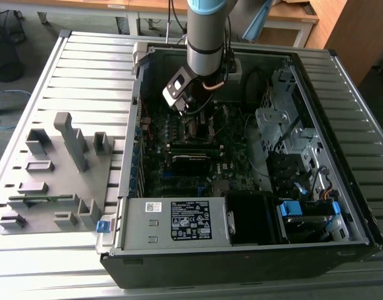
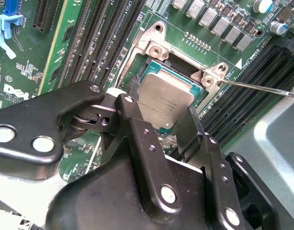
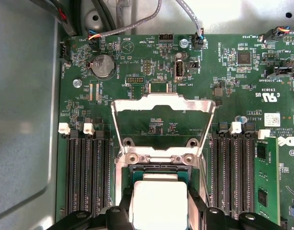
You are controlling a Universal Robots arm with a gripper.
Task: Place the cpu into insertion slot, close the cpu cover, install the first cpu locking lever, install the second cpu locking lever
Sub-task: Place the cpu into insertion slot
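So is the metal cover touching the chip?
Apart. In the first wrist view the cpu cover stands flipped open, well clear of the cpu.

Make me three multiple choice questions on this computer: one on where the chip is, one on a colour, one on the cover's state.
1. Where is the chip? A on the grey tray; B at the socket, by the pincer; C on the power supply.
2. The board is: A red; B green; C white.
3. The cover frame is: A swung open; B shut over the chip; C missing.
B, both wrist views show it at the socket; B, green throughout; A, bare board shows through its window.
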